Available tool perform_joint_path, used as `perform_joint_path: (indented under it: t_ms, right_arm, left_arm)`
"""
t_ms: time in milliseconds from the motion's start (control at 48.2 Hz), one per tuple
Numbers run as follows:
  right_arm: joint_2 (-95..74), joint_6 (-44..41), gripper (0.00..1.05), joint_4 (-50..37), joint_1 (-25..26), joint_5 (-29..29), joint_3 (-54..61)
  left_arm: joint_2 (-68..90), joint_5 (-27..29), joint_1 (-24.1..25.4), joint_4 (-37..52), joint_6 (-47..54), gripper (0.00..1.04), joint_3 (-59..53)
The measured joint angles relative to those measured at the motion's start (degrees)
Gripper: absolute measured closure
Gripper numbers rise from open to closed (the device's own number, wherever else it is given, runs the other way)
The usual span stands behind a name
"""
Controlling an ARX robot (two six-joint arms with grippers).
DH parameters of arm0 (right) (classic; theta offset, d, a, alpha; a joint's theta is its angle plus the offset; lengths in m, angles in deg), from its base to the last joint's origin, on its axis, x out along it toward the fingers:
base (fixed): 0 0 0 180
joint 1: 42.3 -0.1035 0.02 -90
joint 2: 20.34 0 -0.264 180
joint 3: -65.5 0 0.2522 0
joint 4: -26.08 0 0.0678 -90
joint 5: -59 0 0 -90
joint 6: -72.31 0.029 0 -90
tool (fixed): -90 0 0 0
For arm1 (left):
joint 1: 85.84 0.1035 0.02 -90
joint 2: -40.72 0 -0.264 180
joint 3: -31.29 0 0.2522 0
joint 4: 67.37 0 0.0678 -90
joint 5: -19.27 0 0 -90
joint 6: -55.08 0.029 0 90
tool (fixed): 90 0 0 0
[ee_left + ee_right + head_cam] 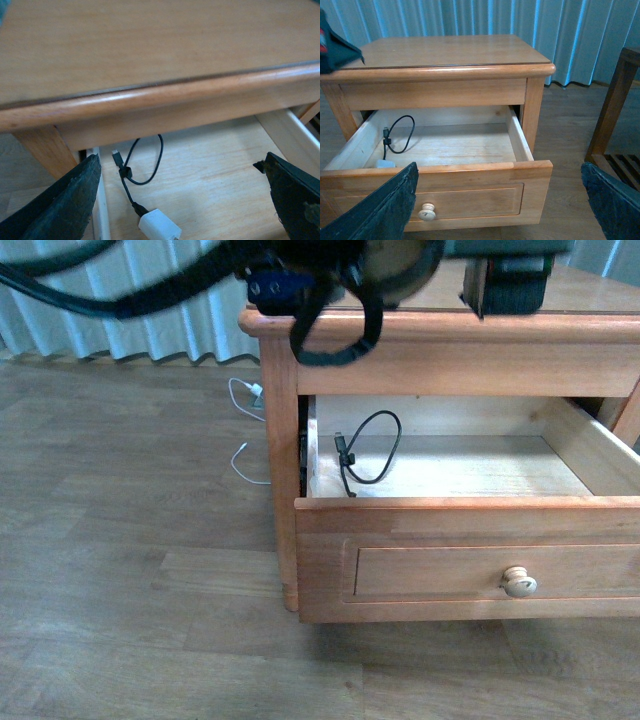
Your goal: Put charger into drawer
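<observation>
The drawer (450, 503) stands pulled out of the wooden table (445, 50), and the charger (159, 226) lies inside on its pale floor, near the front wall, its black cable looped behind it. The left tool (180, 159) and the right tool (498, 170) both gape wide, holding nothing.

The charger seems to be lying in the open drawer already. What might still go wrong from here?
1. The charger lies by the front left corner of the drawer, with its black cable looped close to the left wall. Shutting the drawer might jolt or snag it.
2. The open left gripper hangs near the overhanging edge of the tabletop. A careless lift might knock against it.
</observation>
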Motion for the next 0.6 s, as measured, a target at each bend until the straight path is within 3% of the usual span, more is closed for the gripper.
perform_joint_path:
  t_ms: [187, 353, 539, 602]
  right_arm:
    - [0.00, 0.00, 0.08, 0.00, 0.00, 0.00, 0.00]
    - [0.00, 0.00, 0.08, 0.00, 0.00, 0.00, 0.00]
    - [0.00, 0.00, 0.08, 0.00, 0.00, 0.00, 0.00]
    - [0.00, 0.00, 0.08, 0.00, 0.00, 0.00, 0.00]
  left_arm:
    - [-11.02, 1.31, 2.97, 0.07, 0.92, 0.06, -5.16]
    - [-26.75, 1.27, 6.80, -1.14, 4.57, 0.06, -17.44]
    - [-47.95, 0.87, 9.86, -9.81, 5.51, 0.06, -30.56]
    - [-59.30, 1.20, 11.45, -16.66, 4.98, 0.06, -35.69]
